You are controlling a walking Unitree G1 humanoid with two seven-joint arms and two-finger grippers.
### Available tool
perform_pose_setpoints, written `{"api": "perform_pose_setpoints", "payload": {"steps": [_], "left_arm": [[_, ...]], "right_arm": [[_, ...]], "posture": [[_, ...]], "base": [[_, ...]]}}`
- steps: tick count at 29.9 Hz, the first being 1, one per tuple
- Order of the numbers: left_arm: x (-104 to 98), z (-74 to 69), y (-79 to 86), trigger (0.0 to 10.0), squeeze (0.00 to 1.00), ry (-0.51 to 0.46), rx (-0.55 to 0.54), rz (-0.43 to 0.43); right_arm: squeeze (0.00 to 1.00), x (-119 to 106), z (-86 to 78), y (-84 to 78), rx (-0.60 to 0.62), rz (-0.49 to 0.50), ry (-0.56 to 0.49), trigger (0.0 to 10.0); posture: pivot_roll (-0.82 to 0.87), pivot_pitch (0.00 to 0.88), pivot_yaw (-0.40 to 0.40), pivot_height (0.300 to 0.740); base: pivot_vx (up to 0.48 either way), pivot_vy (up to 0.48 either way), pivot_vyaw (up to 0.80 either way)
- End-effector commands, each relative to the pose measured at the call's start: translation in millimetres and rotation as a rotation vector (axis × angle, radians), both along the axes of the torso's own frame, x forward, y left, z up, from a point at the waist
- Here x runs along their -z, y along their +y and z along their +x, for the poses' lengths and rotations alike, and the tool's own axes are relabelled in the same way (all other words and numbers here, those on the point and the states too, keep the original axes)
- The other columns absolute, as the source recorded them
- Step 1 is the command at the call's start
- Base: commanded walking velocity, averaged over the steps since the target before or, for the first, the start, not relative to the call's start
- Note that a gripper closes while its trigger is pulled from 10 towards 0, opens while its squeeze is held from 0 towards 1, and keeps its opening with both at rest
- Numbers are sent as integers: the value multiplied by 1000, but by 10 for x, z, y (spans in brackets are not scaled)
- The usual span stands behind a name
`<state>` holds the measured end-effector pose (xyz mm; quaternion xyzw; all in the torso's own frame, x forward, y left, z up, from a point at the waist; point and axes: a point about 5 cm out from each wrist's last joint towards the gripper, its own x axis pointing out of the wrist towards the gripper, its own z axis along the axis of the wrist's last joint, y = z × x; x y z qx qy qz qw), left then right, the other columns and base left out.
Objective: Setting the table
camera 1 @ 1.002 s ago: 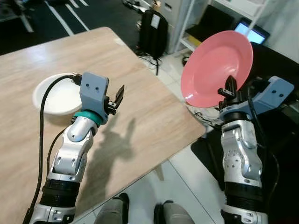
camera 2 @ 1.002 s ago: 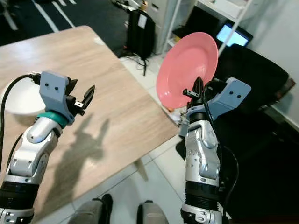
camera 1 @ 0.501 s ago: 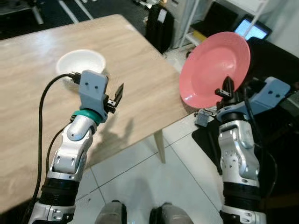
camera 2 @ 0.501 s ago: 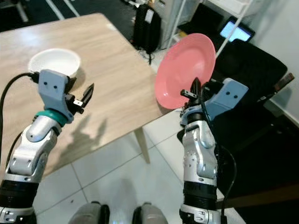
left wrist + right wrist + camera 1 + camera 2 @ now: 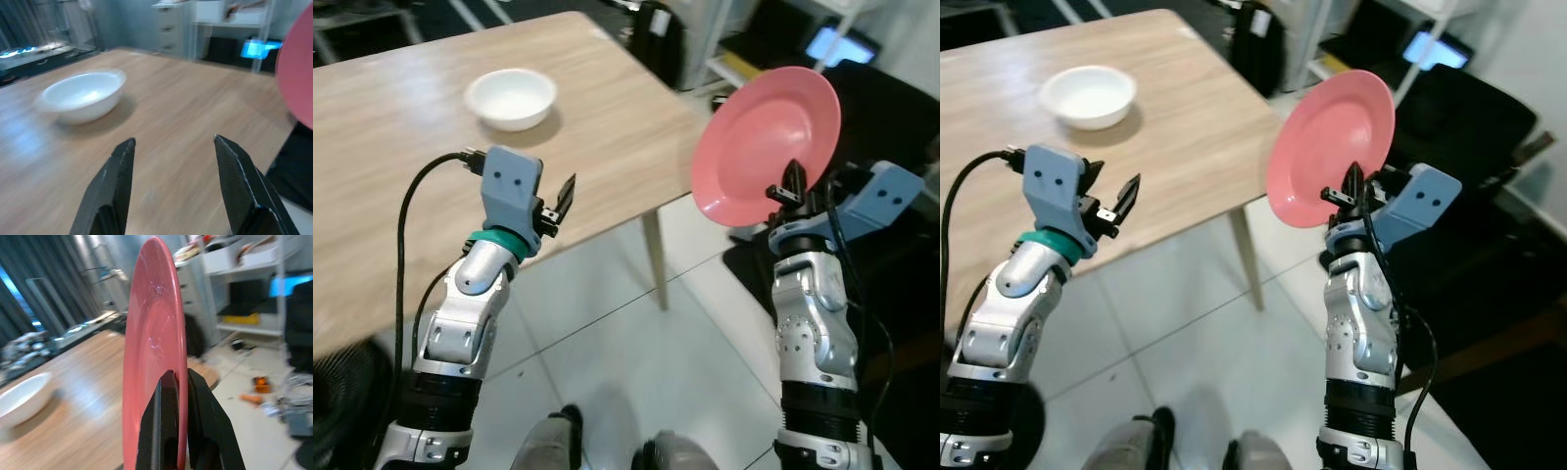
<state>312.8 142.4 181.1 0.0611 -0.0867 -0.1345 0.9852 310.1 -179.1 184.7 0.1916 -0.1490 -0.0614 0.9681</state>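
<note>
Bright even indoor light, soft shadows, wrist views blurred, backgrounds unfocused

The right gripper [image 5: 176, 382] pinches the upright pink plate [image 5: 154, 333] edge-on.

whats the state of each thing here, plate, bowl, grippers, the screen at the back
pink plate: held on edge off the table, pinched at its rim
white bowl: upright on the wooden table, looks empty
right gripper: shut on the pink plate
left gripper: open, holding nothing, pointing over the wooden table
screen: lit, blue
</note>
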Motion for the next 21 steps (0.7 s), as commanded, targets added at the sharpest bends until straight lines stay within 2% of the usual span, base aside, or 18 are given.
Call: {"api": "perform_pose_setpoints", "payload": {"steps": [1, 21], "left_arm": [[34, -9, -36, 10000, 0, 13, 12, 6], [36, -4, -58, 10000, 0, 13, 19, 4]], "right_arm": [[0, 5, -19, -49, 26, -4, -2, 10000], [0, 5, -23, -57, 32, -8, -2, 10000]], "posture": [[70, 20, 24, 740], [63, 23, 24, 740]], "base": [[-334, 0, 0], [-334, 0, 0]]}}
